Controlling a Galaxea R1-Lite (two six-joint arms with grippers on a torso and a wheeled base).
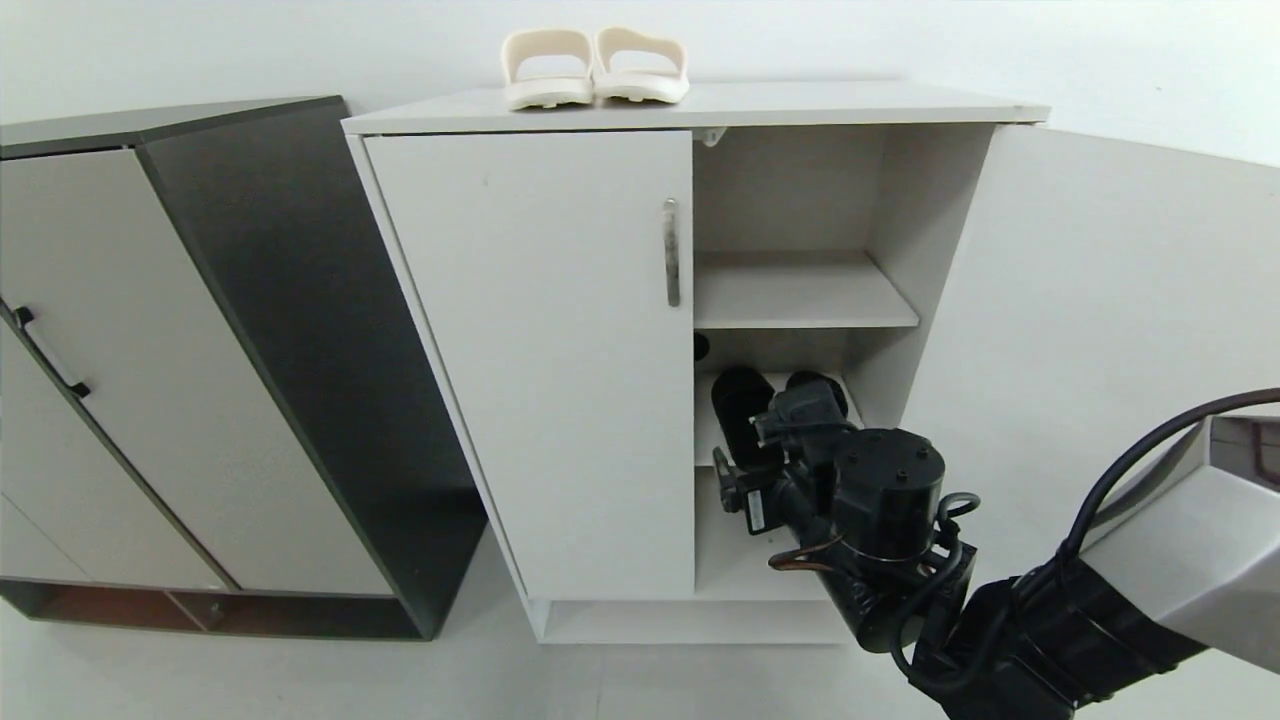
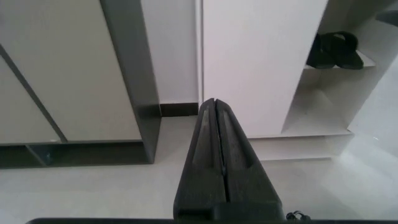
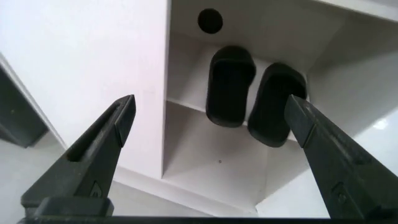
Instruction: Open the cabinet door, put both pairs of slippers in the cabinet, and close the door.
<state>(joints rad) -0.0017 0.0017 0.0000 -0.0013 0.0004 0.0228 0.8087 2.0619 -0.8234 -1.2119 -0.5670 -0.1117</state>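
Observation:
A white cabinet stands with its left door closed and its right door swung open. A cream pair of slippers rests on the cabinet top. A black pair of slippers lies on the middle shelf inside. My right gripper hangs just in front of that shelf. In the right wrist view the right gripper is open, and the black slippers lie beyond its fingers, apart from them. My left gripper is shut and empty, held well back in front of the cabinets; the black slippers are far off.
A grey cabinet with dark sides stands close on the white cabinet's left, its door closed. The upper shelf and the bottom shelf hold nothing. A metal handle runs along the closed door's edge. Pale floor lies in front.

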